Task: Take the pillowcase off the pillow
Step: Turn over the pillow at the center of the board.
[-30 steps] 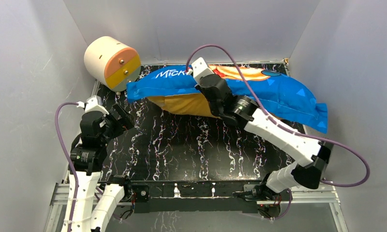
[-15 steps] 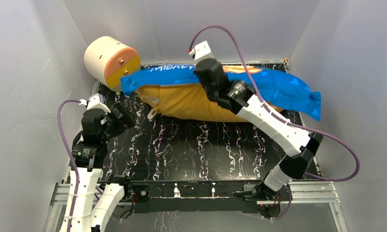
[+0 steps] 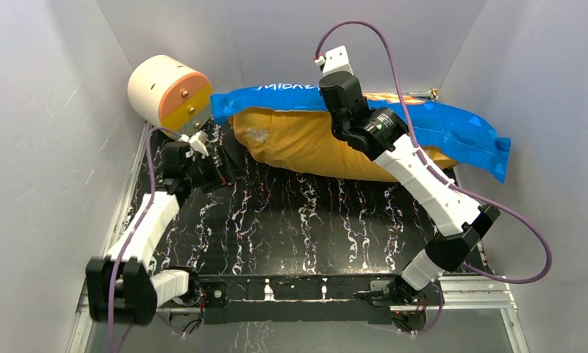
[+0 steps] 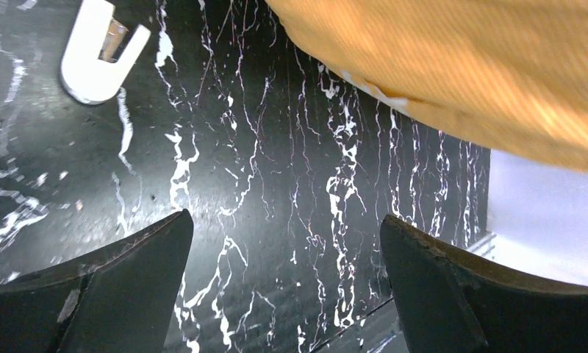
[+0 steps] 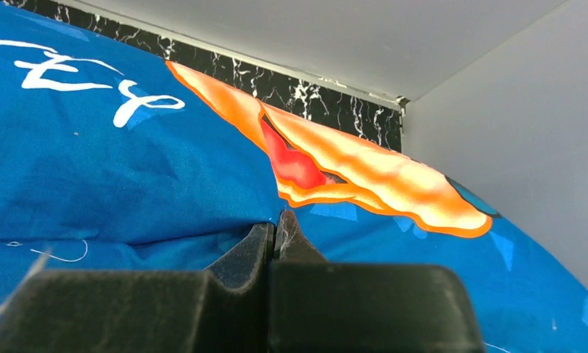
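Note:
The pillowcase lies along the back of the table, its blue Mickey face up and back and its orange-yellow face turned toward me. The pillow is hidden inside it. My right gripper is at the front part of the blue face, shut on a pinch of blue fabric; its jaws are pressed together and hold that part raised. My left gripper is open and empty, low over the table just left of the pillowcase's orange end. In its wrist view the gripper has a wide gap.
A cream cylinder with an orange-yellow end stands at the back left corner, close to the pillowcase's left end. A small white U-shaped piece lies on the table near my left gripper. Grey walls enclose the left, back and right.
My right gripper has lifted the pillowcase's edge up and toward the back wall, turning more of the orange face forward. My left arm has stretched forward to the pillowcase's left end.

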Motion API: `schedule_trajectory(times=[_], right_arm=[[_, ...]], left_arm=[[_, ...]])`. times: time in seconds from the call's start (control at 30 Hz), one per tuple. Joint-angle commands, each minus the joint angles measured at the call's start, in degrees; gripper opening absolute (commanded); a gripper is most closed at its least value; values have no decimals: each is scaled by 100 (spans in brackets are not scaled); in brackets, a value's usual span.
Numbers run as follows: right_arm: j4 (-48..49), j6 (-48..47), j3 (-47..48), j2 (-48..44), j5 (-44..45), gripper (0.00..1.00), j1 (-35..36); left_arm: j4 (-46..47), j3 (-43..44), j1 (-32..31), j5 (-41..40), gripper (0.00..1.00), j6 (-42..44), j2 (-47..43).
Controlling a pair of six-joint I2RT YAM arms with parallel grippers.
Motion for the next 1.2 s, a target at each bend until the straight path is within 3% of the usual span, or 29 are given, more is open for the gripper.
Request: schedule_trajectory(times=[0.0,0.33,0.53,0.67,0.83,1.03,1.17], right_arm=[[844,239,273,-366,335,0,-165],[968,374,-45,-432,72,0,-220],[739,458,-26,-337,-156,0,-284],[709,530,-85,-446,-161,0,-306],[613,510,-135,-546,-467,0,-315],[489,584,-161,-558,-650,0,-315],[305,525,81,-558,-754,0,-312]], left_arm=[[1771,-72,-2,1066,98,-326,1212],[3456,576,-237,1201,98,-1255,3958],[2340,1356,-82,-54,98,-435,4589],[1387,2025,339,-1003,98,-121,4778],[744,2473,783,-1437,98,399,4818],[672,2479,787,-902,98,738,4397],[542,2409,787,-505,98,819,3435]])
